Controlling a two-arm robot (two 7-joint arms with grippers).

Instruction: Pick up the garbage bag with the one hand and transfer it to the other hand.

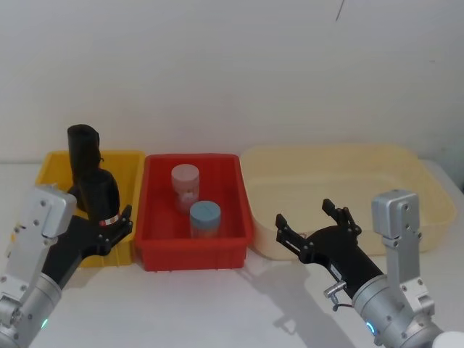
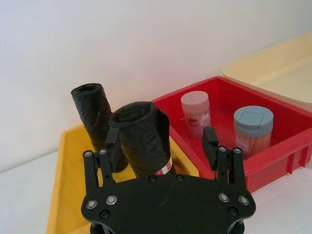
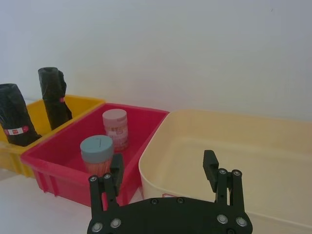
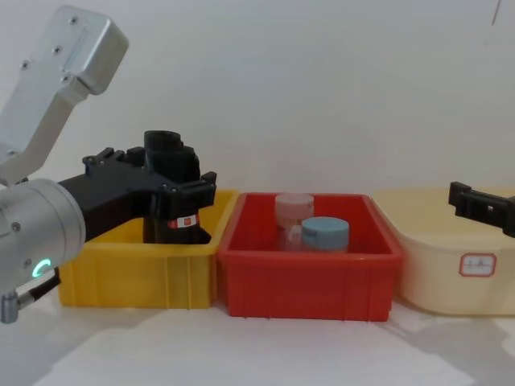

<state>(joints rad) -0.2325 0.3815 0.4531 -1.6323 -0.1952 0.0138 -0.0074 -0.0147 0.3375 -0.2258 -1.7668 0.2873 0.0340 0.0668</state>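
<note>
Inside the yellow bin [image 2: 66, 180] stand the garbage bag [image 2: 144, 141] and one other roll [image 2: 92, 117].

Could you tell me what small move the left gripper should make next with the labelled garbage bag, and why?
Probably close the left gripper on the garbage bag. Its jaws stand open on either side of the labelled roll, which is upright in the yellow bin, so nothing grips it yet. The right gripper hangs open before the cream bin.
</note>
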